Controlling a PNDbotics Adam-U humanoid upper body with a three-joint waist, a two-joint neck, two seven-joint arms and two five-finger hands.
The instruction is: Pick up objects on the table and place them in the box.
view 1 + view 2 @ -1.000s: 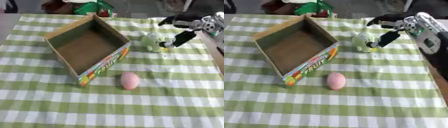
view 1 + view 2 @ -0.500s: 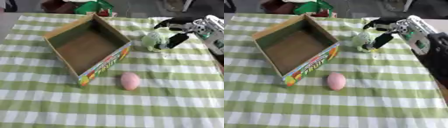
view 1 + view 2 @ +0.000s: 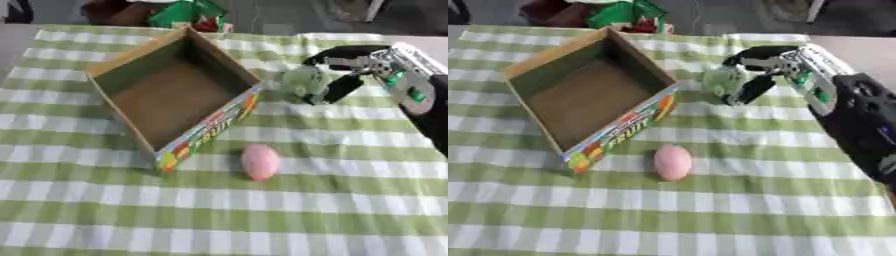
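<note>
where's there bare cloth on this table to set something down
The near cloth in front of the pink object and the box lies bare. It is crowded between the box's right wall and the right hand, open around the green object.

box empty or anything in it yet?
Empty. The box shows only bare brown floor inside. The pink egg-shaped object lies on the cloth outside it, and the right hand is open around the pale green object beside it.
</note>
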